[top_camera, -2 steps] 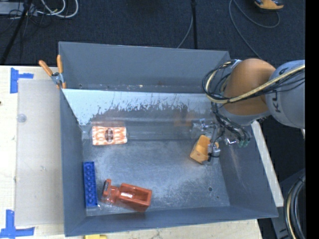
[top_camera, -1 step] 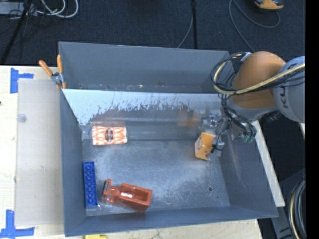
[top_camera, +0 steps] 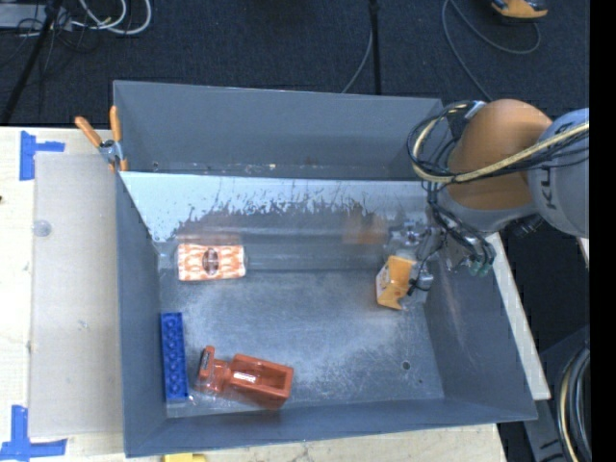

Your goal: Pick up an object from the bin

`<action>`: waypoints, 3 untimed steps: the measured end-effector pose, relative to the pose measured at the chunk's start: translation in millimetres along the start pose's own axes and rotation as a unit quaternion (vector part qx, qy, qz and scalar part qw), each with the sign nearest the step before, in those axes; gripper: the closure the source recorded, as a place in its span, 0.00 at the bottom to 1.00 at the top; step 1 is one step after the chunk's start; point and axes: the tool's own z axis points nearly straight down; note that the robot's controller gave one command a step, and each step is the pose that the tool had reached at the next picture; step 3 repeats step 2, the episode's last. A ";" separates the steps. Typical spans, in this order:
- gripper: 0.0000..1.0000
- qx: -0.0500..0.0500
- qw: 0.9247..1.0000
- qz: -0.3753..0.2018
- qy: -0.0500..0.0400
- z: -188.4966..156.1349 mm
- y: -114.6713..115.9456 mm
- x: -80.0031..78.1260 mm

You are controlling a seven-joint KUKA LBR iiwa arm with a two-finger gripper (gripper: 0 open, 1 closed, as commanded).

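Gripper (top_camera: 421,269) near bin (top_camera: 289,142) right wall. Yellow-orange block (top_camera: 392,283) just beside it, on the bin-centre side, long axis front-to-back. Grip state: can't tell.

Three loose things down the left side, cables on the floor beyond.
Far left: orange-and-white patterned packet (top_camera: 211,262); lies flat, long side running left to right. Near left: blue studded brick strip (top_camera: 173,356); lies flat, long side running near to far. Just right of its near end: reddish-brown bottle, seemingly in clear wrapping, slightly tilted; touching the strip or not, cannot tell. Far off, on the dark floor: loops of cable (top_camera: 114,6), well apart from all three.
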 end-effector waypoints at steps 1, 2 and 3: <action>1.00 0.000 1.000 -0.007 0.000 -55.7 3.5 2.7; 1.00 0.000 1.000 -0.011 0.000 -124.3 13.8 7.9; 1.00 0.000 1.000 -0.011 0.000 -124.3 13.8 7.9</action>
